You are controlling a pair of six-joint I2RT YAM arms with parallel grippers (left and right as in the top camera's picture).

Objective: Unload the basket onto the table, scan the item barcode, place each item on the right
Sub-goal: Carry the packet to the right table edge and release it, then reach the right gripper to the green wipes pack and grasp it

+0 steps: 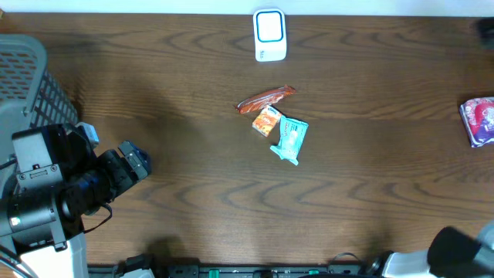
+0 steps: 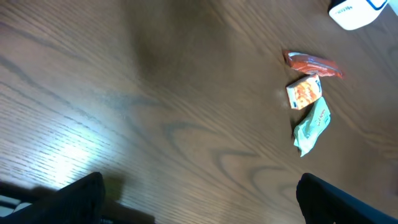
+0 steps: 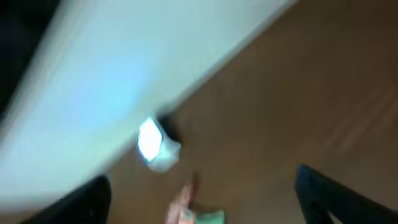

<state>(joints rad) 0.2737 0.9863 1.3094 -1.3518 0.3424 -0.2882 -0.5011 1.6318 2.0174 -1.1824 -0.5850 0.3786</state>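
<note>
A: From overhead, where do the goods lie?
B: On the brown wooden desk (image 1: 154, 77), in a tight cluster near the middle. There is a crinkled red-orange plastic wrapper (image 1: 265, 100) and a small orange packet (image 1: 265, 121) just below it. A teal foil packet (image 1: 289, 139) touches that one's right side. The white box-shaped scanner with a blue-framed screen (image 1: 269, 35) stands apart, near the far edge. A purple-and-white packet (image 1: 478, 121) lies at the right edge, a grey mesh basket (image 1: 27, 73) at the left. No print is legible.
A: And the left wrist view?
B: The left fingers (image 2: 78, 196) stand wide apart at the bottom corners, nothing between them, over bare wood. The three clustered packets lie upper right. The scanner's corner bears dark lettering, too small to read.
A: The right wrist?
B: Blurred. The right fingers (image 3: 333, 196) are spread wide too, gripping nothing. The scanner shows as a white blob beside the desk's edge, with smeared packets below it.
</note>
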